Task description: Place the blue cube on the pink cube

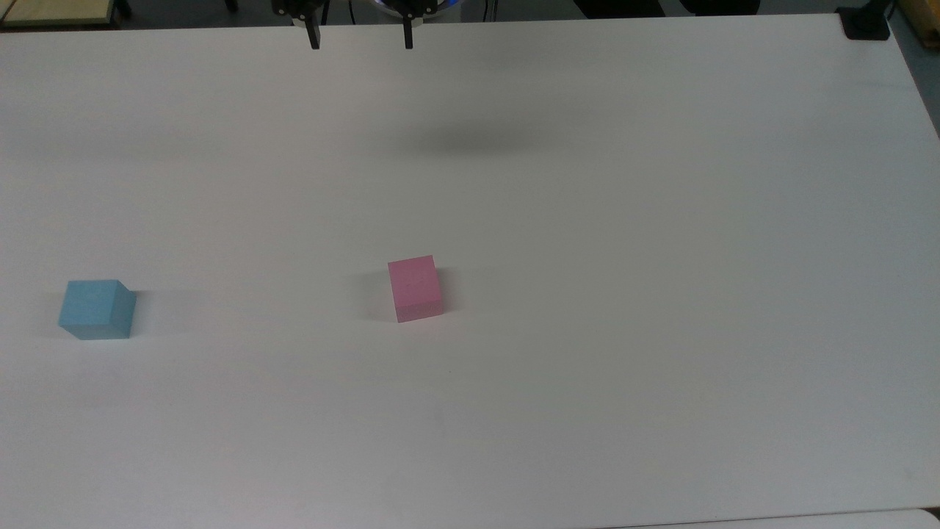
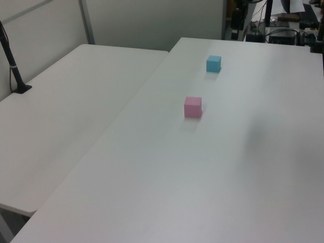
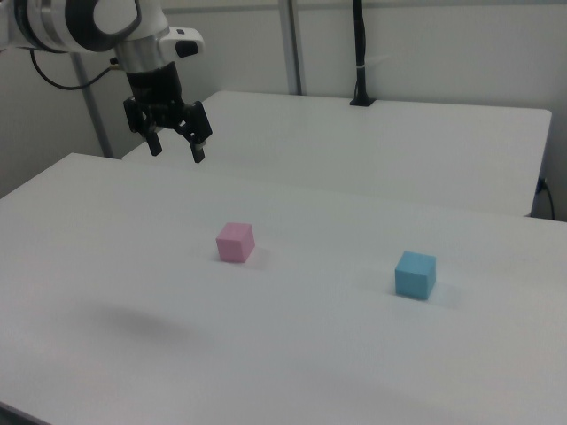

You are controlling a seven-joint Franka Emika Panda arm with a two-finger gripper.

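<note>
Resting flat and well apart in the top view: blue cube (image 1: 96, 309) at the frame's left edge, pink cube (image 1: 416, 288) near the middle, slightly turned.
</note>
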